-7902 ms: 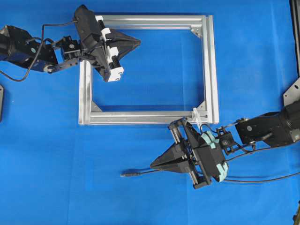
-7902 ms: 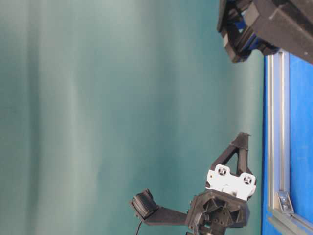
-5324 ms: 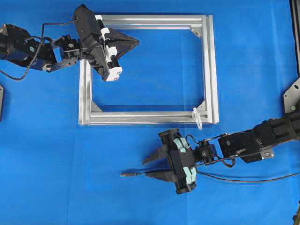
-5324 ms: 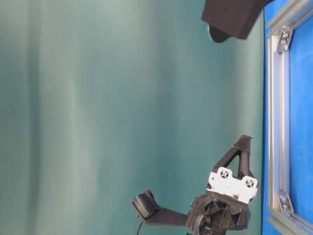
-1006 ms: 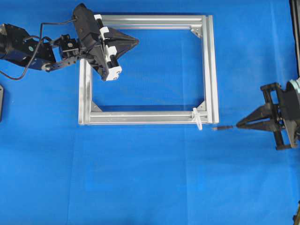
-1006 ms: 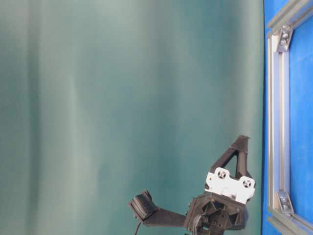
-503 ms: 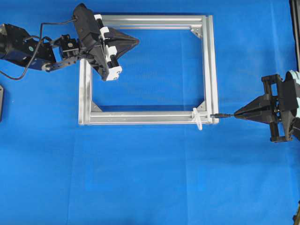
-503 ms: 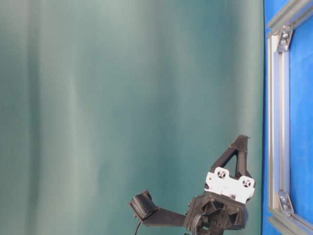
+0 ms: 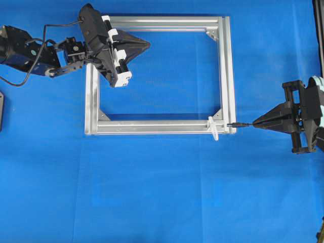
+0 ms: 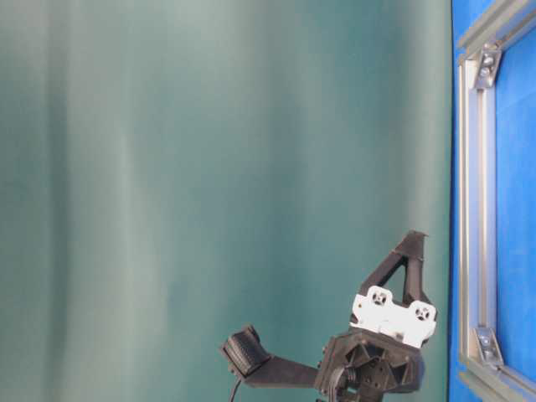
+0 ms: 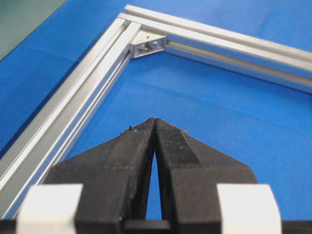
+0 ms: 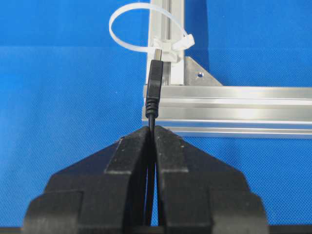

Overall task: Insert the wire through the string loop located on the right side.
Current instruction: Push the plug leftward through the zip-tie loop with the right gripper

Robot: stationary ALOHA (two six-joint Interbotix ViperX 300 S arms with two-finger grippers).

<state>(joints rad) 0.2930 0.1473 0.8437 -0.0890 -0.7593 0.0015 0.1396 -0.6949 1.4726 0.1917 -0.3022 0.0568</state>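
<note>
At the frame's [image 9: 230,76] lower right corner, the right tool [image 9: 254,123] clenches the wire [image 12: 155,90], plug tip beside the loop [image 12: 134,29]; pushing on risks jamming against the frame.

Both arms are built in matte black, with tapered, ribbed black fingers [image 11: 168,146], white finger mounts on the left gripper [image 9: 147,45], pale teal parts behind the right gripper [image 9: 255,122], and loose black cabling.
</note>
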